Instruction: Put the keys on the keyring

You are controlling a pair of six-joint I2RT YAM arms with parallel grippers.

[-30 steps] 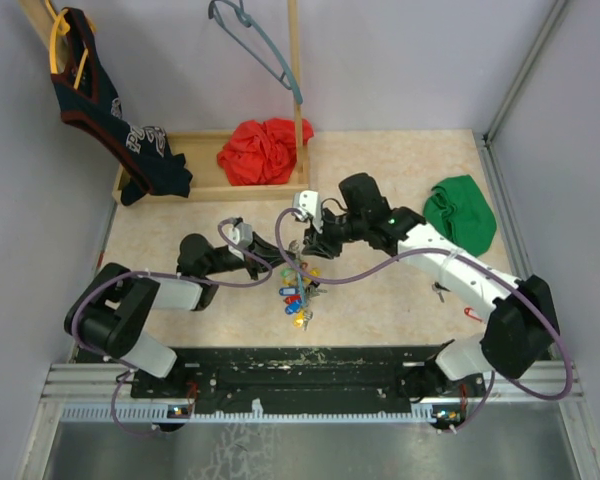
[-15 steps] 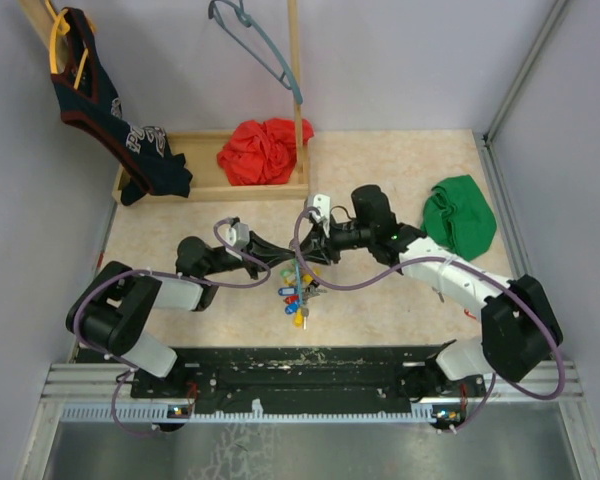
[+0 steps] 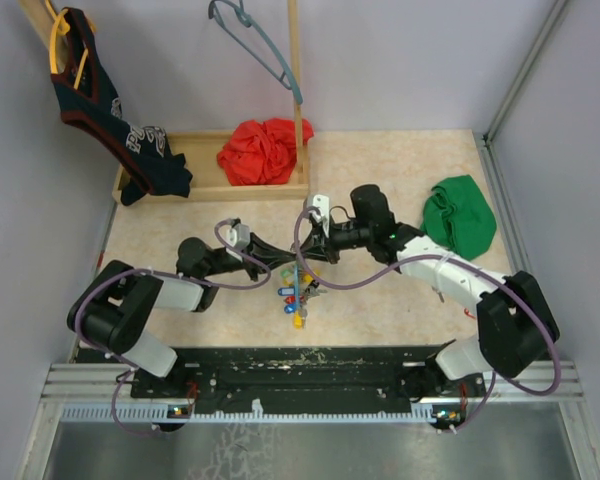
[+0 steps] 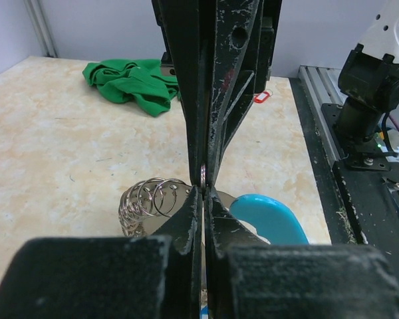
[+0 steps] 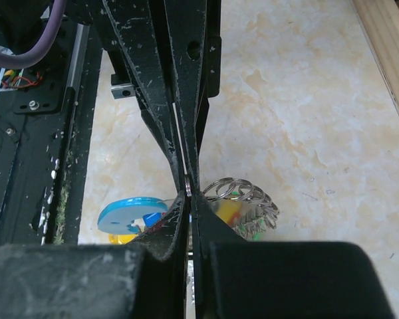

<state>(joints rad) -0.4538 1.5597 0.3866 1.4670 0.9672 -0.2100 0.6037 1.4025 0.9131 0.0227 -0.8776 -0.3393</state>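
Observation:
Mid-table, my two grippers meet tip to tip. The left gripper [image 3: 285, 259] [image 4: 204, 193] is shut on the thin grey keyring [image 4: 203, 175], which shows edge-on between its tips. From the opposite side, the right gripper [image 3: 306, 254] [image 5: 189, 198] is shut on the same keyring [image 5: 188, 187]. The hoop's light-blue section [image 4: 266, 216] [image 5: 128, 212] sticks out to one side. Several small silver split rings [image 4: 149, 199] [image 5: 245, 192] bunch on the other side. Keys [image 3: 295, 290] with coloured heads hang under the tips, partly hidden by the fingers.
A loose red-tagged key [image 3: 473, 312] [image 4: 263, 98] and a silver key [image 3: 438, 292] lie by the right arm. A green cloth [image 3: 460, 215] is at the right. At the back stands a wooden tray [image 3: 195, 190] holding a red cloth [image 3: 263, 152]. A hanger [image 3: 255, 45] hangs above it.
The right gripper swung round from up beside the bunch to face the left gripper's tips and closed on the keyring. The left arm stayed put, still shut.

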